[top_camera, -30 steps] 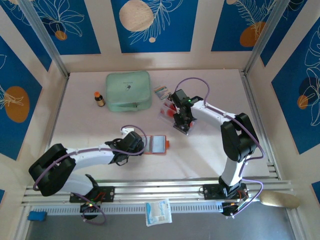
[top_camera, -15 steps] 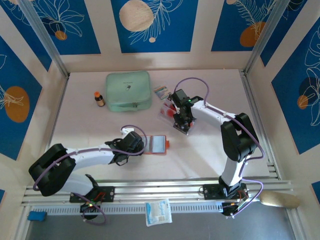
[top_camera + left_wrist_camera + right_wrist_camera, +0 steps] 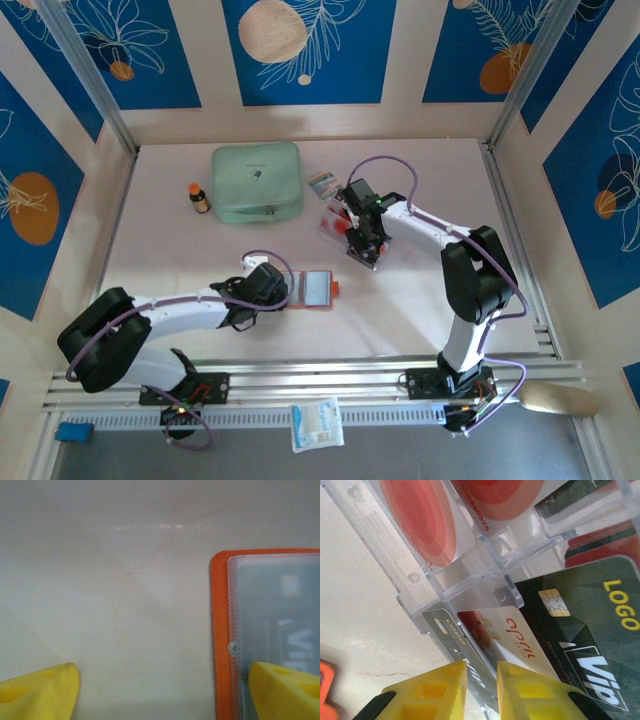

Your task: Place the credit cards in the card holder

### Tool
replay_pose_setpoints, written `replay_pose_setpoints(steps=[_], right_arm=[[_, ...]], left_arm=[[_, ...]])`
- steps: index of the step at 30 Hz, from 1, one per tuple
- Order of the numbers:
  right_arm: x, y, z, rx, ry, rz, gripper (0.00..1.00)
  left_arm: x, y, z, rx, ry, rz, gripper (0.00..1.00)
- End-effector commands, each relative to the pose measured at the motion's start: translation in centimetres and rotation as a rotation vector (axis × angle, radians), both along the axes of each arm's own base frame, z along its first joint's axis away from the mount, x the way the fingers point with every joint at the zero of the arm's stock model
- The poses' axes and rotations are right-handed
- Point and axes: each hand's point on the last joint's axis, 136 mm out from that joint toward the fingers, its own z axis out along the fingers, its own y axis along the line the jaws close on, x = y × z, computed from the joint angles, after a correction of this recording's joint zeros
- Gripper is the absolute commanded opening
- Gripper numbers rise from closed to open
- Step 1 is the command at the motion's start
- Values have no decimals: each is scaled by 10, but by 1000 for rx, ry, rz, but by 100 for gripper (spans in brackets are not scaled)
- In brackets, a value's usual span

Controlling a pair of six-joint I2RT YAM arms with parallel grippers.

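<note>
The orange card holder [image 3: 318,288] lies open near the table's middle, its clear sleeve [image 3: 280,610] facing up with a dark card's white lettering showing through. My left gripper [image 3: 292,291] is open at its left edge, one yellow fingertip [image 3: 285,690] over the sleeve, the other on bare table. The credit cards [image 3: 340,222] stand in a clear plastic stand [image 3: 470,575]: a white one with a red circle [image 3: 505,635] between dark ones [image 3: 590,615]. My right gripper [image 3: 482,682] is narrowly open, its fingers straddling the stand's wall and a grey card's edge [image 3: 457,642].
A mint-green zip pouch [image 3: 257,182] and a small brown bottle [image 3: 200,197] sit at the back left. A striped packet [image 3: 322,181] lies behind the stand. A white packet [image 3: 317,424] rests on the front rail between the arm bases.
</note>
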Motion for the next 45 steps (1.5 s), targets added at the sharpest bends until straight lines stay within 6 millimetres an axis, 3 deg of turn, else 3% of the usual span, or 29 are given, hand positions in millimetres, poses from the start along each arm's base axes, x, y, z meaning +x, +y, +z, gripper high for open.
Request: replay_pose_setpoints(steps=[1,10,21,29,39,45], right_arm=[[-9,5,-12,7,47,27,23],[-13,10,-3,29,32,36,11],[-24,24,8,40,19,72,20],[-29,30,13,47,9,87,21],[-28,26,1,3,30,96,20],[-25,27,14,17,-4,92,21]], left_arm=[[3,-3,6,-25,-11,5,87],[3,-2,6,-23,-13,7,87],[3,-2,6,-23,-15,9,87],[2,-1,5,-24,-15,11,87],[2,-1,5,-25,-14,12,87],[2,-1,4,-25,-13,10,87]])
